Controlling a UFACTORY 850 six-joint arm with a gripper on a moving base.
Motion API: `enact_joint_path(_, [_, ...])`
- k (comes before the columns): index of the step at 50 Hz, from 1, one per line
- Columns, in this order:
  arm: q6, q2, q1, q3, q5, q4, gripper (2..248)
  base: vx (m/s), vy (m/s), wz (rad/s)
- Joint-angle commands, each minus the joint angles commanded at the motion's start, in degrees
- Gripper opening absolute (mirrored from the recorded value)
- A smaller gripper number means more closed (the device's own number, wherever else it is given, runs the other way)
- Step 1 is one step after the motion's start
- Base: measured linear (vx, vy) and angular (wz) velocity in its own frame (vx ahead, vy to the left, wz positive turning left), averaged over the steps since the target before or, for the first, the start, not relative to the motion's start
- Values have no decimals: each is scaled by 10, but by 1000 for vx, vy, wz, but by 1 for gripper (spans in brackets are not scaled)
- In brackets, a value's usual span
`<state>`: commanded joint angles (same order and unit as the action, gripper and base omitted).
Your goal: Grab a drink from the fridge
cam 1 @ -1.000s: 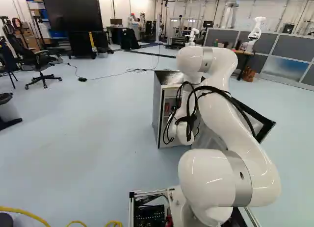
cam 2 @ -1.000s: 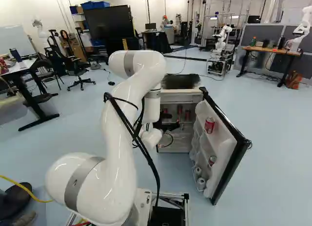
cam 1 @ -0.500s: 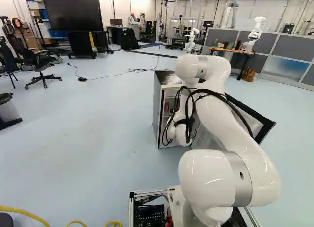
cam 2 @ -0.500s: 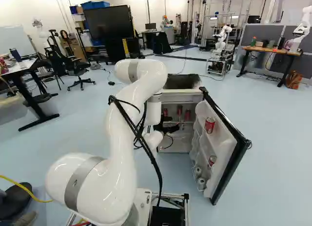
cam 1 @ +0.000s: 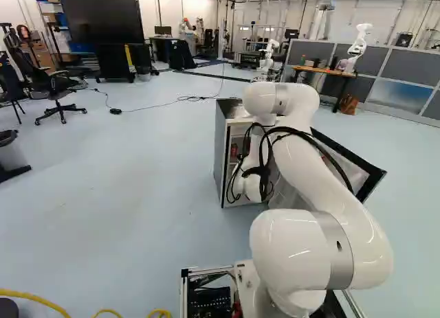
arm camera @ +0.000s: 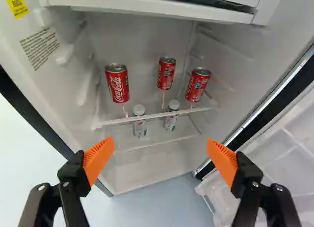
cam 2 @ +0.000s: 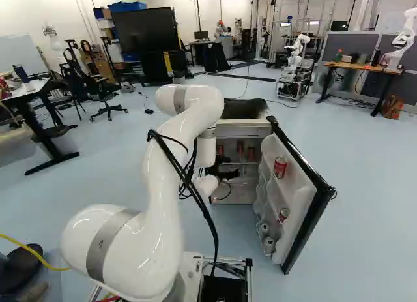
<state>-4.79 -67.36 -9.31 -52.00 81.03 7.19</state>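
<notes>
Here, black claw (cam 2: 232,174) hangs at open fridge's (cam 2: 234,196) mouth, orange-padded fingers spread wide apart. Inside fridge, three red drink cans (arm camera: 117,85) stand on shelf (arm camera: 157,115), two white-capped bottles (arm camera: 140,127) beneath. At fridge's right in right base view, swung-open door (cam 2: 298,201) holds more cans (cam 2: 280,167).

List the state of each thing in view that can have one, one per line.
Fridge door: swung open
End effector: open, nothing between its fingers
Three shelf cans: upright
Two bottles: upright, capped
Upper door can: upright
Large screen: dark
</notes>
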Motion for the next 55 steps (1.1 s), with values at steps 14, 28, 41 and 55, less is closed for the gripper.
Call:
enact_joint_path(14, [0, -9, -5, -19, -31, 6, 247, 0, 0, 0])
enact_joint_path(28, [0, -17, -12, -36, -49, 12, 247, 0, 0, 0])
enact_joint_path(41, [0, -16, -16, -49, -50, 12, 247, 0, 0, 0])
enact_joint_path(55, [0, -1, -18, -53, -50, 12, 247, 0, 0, 0])
